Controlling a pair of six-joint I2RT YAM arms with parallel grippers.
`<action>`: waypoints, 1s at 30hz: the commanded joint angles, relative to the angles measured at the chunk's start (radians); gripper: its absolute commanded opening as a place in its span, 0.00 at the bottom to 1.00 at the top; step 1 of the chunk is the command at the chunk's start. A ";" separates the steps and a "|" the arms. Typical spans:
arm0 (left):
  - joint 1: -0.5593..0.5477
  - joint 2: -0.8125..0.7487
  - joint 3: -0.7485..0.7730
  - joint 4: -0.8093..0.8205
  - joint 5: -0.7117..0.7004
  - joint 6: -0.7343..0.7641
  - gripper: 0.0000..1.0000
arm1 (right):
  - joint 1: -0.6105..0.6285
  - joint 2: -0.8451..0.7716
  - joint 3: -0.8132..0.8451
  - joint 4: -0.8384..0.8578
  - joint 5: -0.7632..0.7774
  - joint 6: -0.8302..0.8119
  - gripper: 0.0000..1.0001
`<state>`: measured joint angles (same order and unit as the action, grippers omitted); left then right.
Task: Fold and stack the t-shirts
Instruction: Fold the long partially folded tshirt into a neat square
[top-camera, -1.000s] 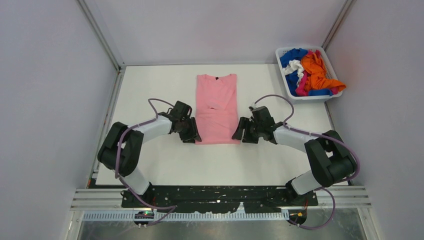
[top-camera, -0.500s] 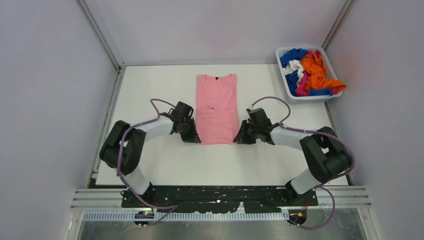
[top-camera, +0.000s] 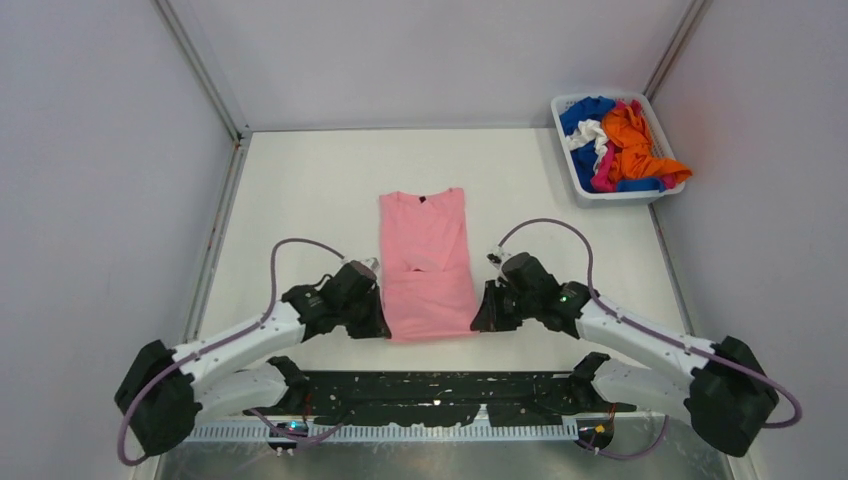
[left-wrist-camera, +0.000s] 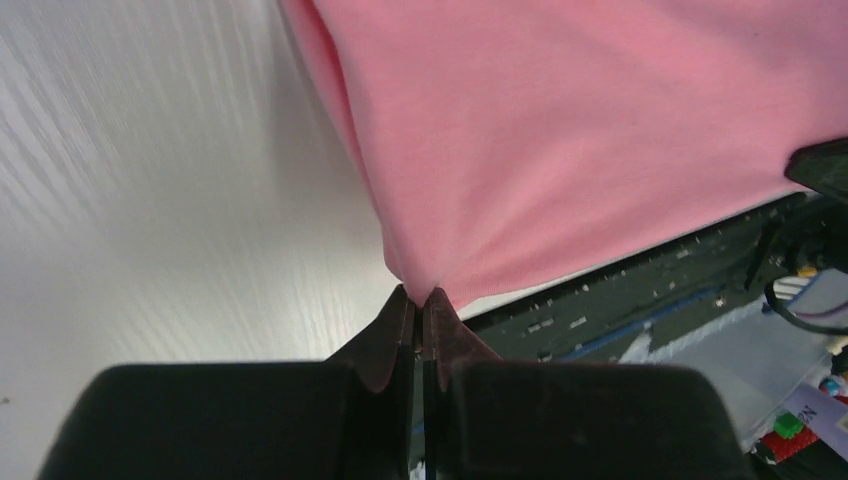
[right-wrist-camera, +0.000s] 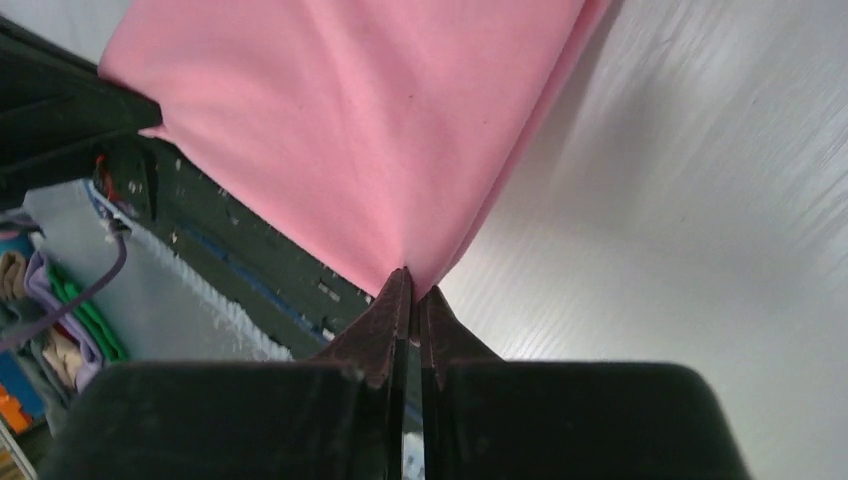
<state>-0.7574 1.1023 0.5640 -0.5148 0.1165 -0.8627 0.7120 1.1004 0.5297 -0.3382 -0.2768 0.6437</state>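
A light pink t-shirt (top-camera: 427, 262), folded into a long strip with a dark neck label at its far end, lies in the middle of the table. My left gripper (top-camera: 381, 326) is shut on its near left corner (left-wrist-camera: 420, 282). At the near right corner (right-wrist-camera: 412, 262) my right gripper (top-camera: 478, 322) is shut on the cloth too. Both wrist views show the pink cloth pinched between the closed fingertips and stretched away from them. The shirt's near edge stops just short of the table's front edge.
A white slotted basket (top-camera: 598, 194) at the back right holds orange (top-camera: 632, 145), royal blue (top-camera: 583, 112), white and hot pink t-shirts in a heap. The dark base plate (top-camera: 440, 392) runs along the near edge. Grey walls close in both sides.
Both grippers closed on the shirt's near corners and pulled toward the arm bases. The whole pink shirt slid toward the front edge of the table.
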 joint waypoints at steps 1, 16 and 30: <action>-0.091 -0.221 -0.023 -0.166 -0.098 -0.101 0.00 | 0.097 -0.254 -0.036 -0.146 0.004 0.089 0.05; -0.076 -0.332 0.132 -0.153 -0.247 -0.049 0.00 | 0.087 -0.323 0.115 -0.079 0.141 0.061 0.05; 0.210 -0.008 0.382 -0.044 -0.136 0.116 0.00 | -0.224 -0.026 0.290 0.038 -0.010 -0.058 0.05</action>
<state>-0.6071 1.0386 0.8719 -0.6155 -0.0315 -0.8185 0.5491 1.0103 0.7395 -0.3595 -0.2413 0.6449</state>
